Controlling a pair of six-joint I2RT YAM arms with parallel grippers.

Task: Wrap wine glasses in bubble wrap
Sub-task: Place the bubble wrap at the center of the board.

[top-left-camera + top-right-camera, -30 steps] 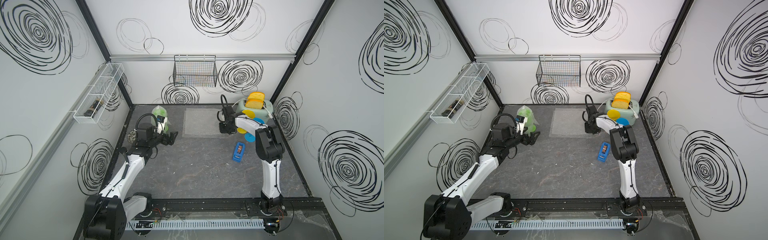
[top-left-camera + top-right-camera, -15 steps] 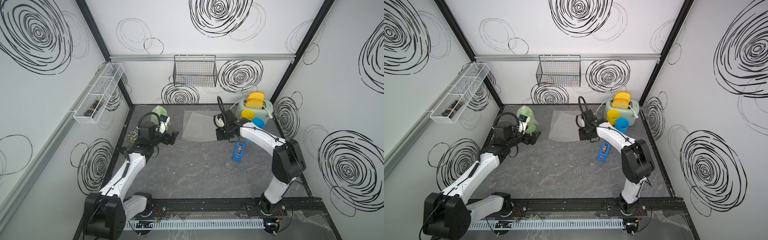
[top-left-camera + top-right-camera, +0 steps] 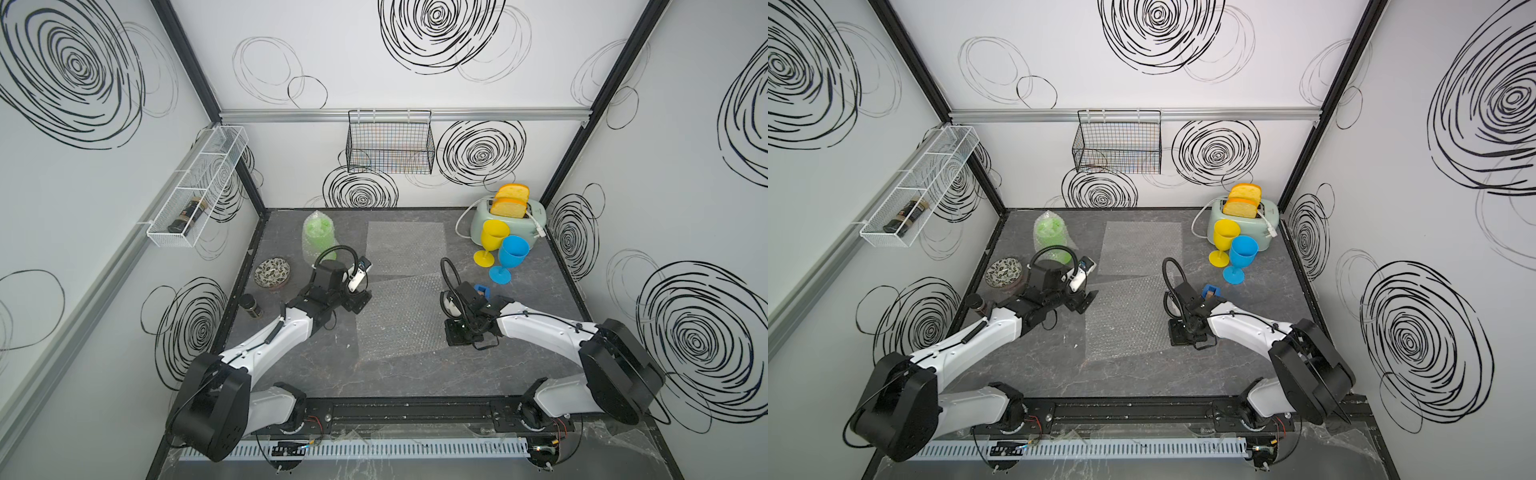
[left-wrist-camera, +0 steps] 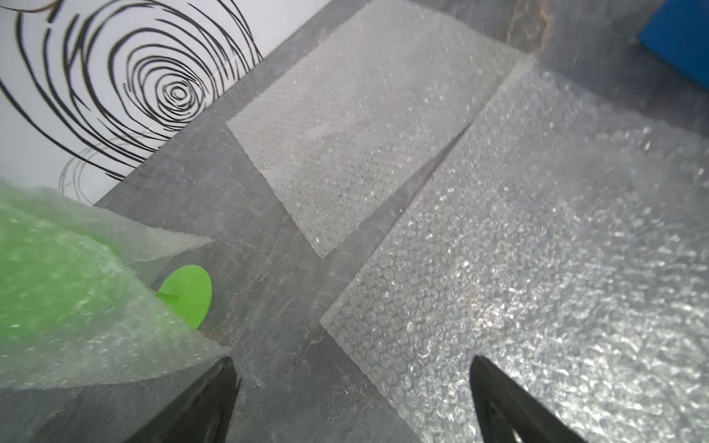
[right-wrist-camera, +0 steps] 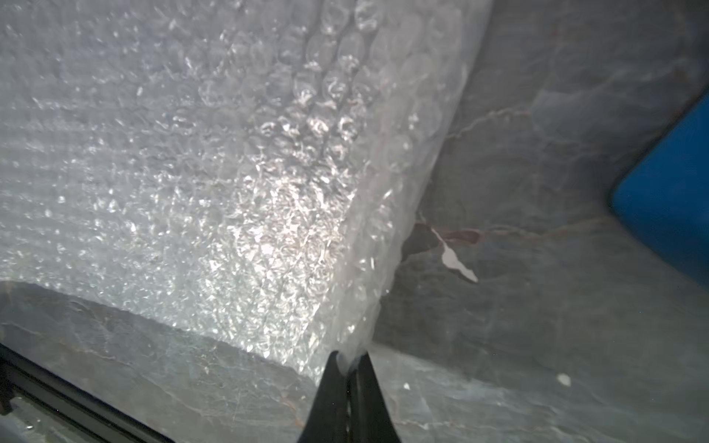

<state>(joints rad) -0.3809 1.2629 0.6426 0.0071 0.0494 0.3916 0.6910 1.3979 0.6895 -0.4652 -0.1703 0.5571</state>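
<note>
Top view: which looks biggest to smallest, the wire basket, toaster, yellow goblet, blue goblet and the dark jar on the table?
1. black wire basket
2. toaster
3. yellow goblet and blue goblet: look alike, no ranking
4. dark jar on the table

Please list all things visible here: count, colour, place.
green wine glass: one, lime, back left, wrapped
yellow wine glass: one, yellow, back right
blue wine glass: one, blue, beside the yellow
far bubble wrap sheet: one, clear, back middle
near bubble wrap sheet: one, clear, centre
toaster: one, mint, back right
toast slices: two, yellow, in toaster
tape dispenser: one, blue, behind right wrist
bowl: one, patterned, left edge
jar: one, dark, left edge
wire basket: one, black, back wall
wire shelf: one, white, left wall
bottle: one, dark, in shelf
left end effector: one, black, open, over near sheet's edge
right end effector: one, black, shut on near sheet's corner
</note>
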